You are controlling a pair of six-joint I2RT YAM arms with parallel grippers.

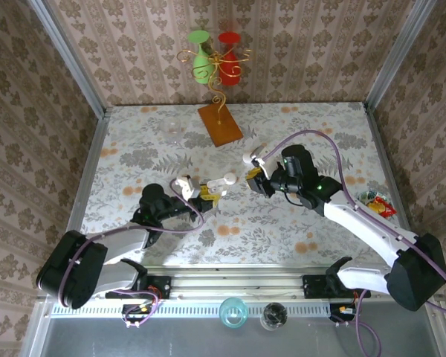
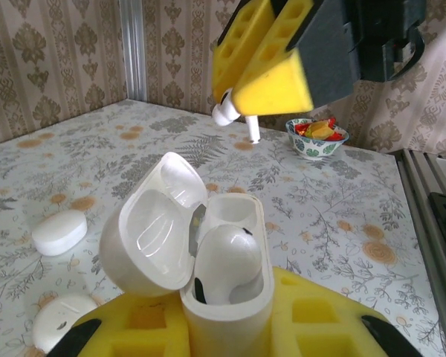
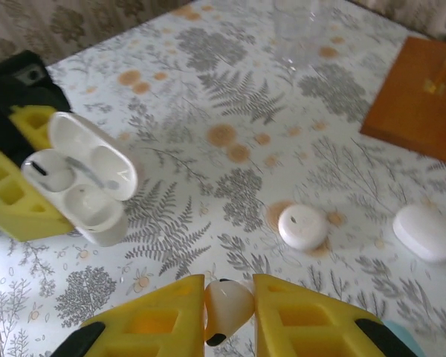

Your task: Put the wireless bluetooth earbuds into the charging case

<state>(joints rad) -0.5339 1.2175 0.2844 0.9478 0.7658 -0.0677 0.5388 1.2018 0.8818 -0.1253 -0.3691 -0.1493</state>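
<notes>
The white charging case (image 2: 224,297) stands upright between my left gripper's (image 2: 227,321) yellow fingers, which are shut on its body. Its lid (image 2: 149,230) is hinged open to the left. One earbud (image 2: 227,256) sits in the near slot, and the far slot (image 2: 230,210) is empty. My right gripper (image 3: 229,306) is shut on a second whitish earbud (image 3: 227,306). From the left wrist view that earbud (image 2: 227,111) hangs above and beyond the case, stem down. From above, the right gripper (image 1: 253,177) is just right of the case (image 1: 224,181) and the left gripper (image 1: 210,193).
Two white pebble-like cases (image 3: 303,227) (image 3: 427,232) lie on the floral table beyond the right gripper. An orange-based stand (image 1: 220,123) with a green and a red glass is at the back. A bowl of sweets (image 1: 377,202) sits at the right edge.
</notes>
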